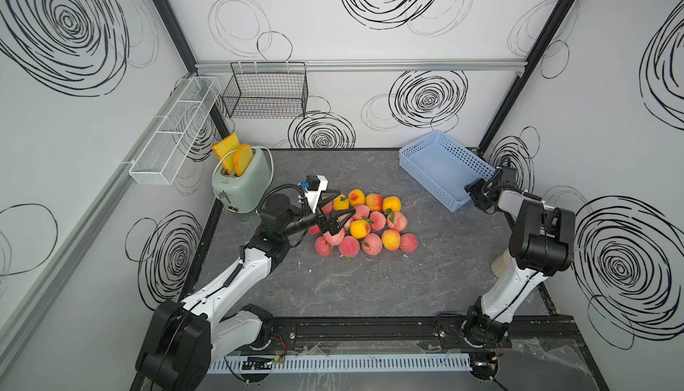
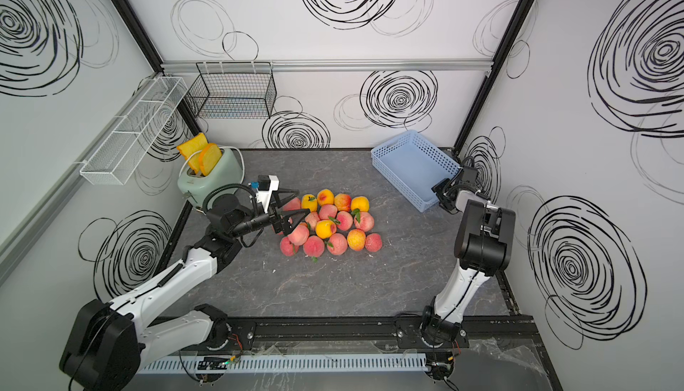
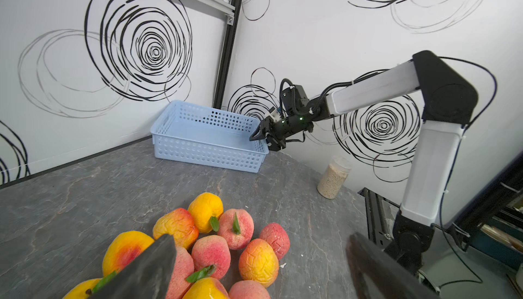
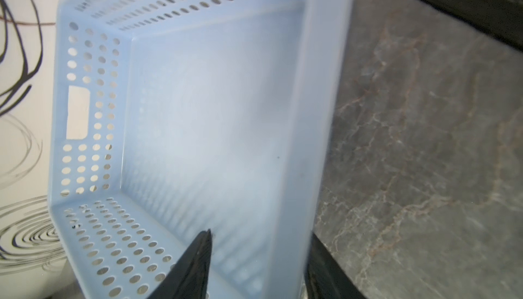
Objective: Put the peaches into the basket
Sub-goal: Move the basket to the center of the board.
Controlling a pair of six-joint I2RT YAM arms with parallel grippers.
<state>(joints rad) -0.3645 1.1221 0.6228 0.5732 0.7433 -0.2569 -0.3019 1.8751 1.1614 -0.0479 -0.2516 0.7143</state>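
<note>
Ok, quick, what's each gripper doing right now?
Left gripper: open over the peaches, holding nothing.
Right gripper: straddling the basket wall; cannot tell if it grips.

my left arm (image 1: pixel 237 274) stretches forward from the near edge along the left side of the bench (image 1: pixel 370 289). its long white link is sloped upward and the wrist is turned inward towards the middle. the left gripper (image 1: pixel 346 202) points across and slightly down, with its jaws spread wide. my right arm (image 1: pixel 518 281) rises steeply to a high black elbow (image 1: pixel 542 237), then the forearm angles forward and down towards the far right corner. the right gripper (image 3: pixel 261 142) is tipped downward there with its jaws partly apart. i can't tell from here whether they are pressing on anything.
</note>
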